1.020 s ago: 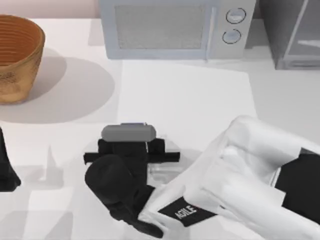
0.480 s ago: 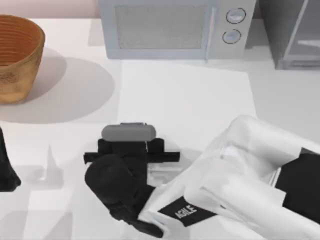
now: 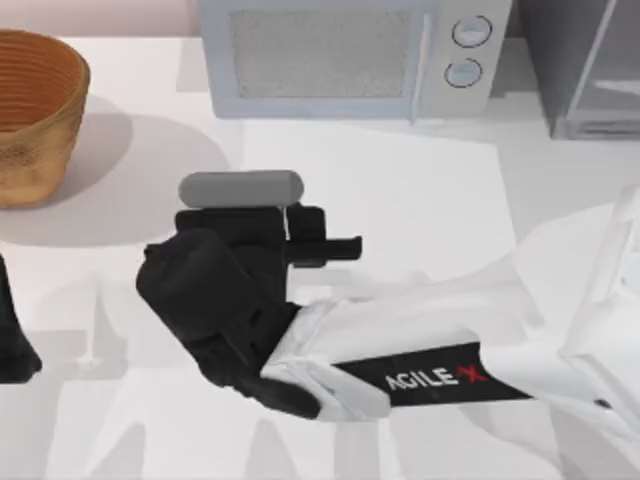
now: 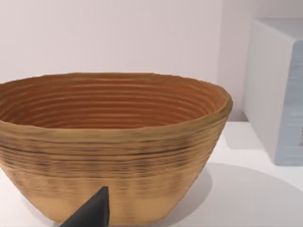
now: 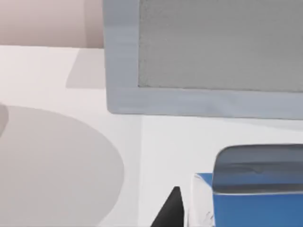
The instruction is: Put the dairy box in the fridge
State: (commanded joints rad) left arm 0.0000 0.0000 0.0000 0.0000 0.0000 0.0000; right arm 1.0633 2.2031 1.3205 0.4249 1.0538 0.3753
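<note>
While my right tool (image 3: 262, 222) grips the dairy box (image 3: 240, 187) near the middle of the counter (image 3: 400, 180), the risks are mostly in the carrying. From above, the carton's grey top pokes out just ahead of the tool. The right wrist view shows its blue body (image 5: 258, 198) close by the tool, so I judge the tool to be closed narrowly on it. That view hides the contact itself, so I can't vouch for how deep the grasp is. A shallow pinch on a smooth carton could let it twist or slip during a fast swing, and squeezing harder might dent it.

Reading from the left, my left arm (image 3: 12, 345) sits parked at the counter's left edge, facing the woven basket (image 3: 35, 110). The basket stands at the far left corner, well apart from the carton and not in the way.

Straight beyond the carton stands the white microwave (image 3: 340, 60) against the back wall. It is the main obstacle, because drifting forward while travelling right could clip its front or its knobs.

The fridge (image 3: 590, 70) sits at the far right corner, just beside the microwave and partly cut off. I cannot tell whether its glassy door is open. If it is shut, the carton would knock against it.
</note>
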